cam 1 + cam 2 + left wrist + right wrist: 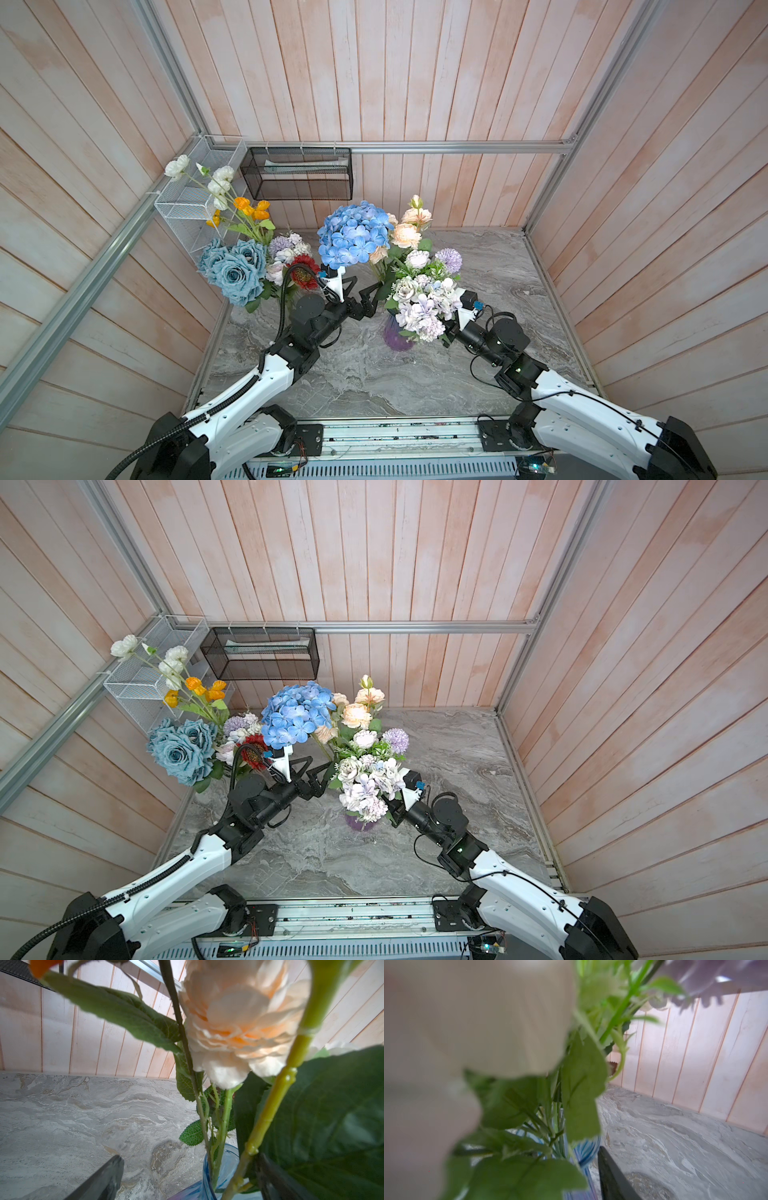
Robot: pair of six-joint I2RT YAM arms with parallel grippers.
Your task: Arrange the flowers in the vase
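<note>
A blue-purple glass vase (pixel 397 338) (pixel 223 1165) stands mid-table holding a blue hydrangea (pixel 353 235), peach roses (pixel 405 235) (pixel 239 1022) and a lilac-white spray (pixel 424 303). More flowers stand at the back left: dusty-blue roses (pixel 235 266), a red sunflower (pixel 303 272), orange and white poppies (pixel 249 210). My left gripper (pixel 365 296) (pixel 189 1155) is open beside the vase's neck, with the hydrangea's yellow-green stem (pixel 276 1101) between its jaws, close to one finger. My right gripper (pixel 577 1149) is open at the vase's (pixel 588 1151) other side; one finger (pixel 610 1172) shows, leaves hide the other.
A black mesh basket (pixel 297 174) and a white wire basket (pixel 195 199) hang on the back wall and left corner. Wooden walls with aluminium rails enclose the marble table (pixel 478 374) on three sides.
</note>
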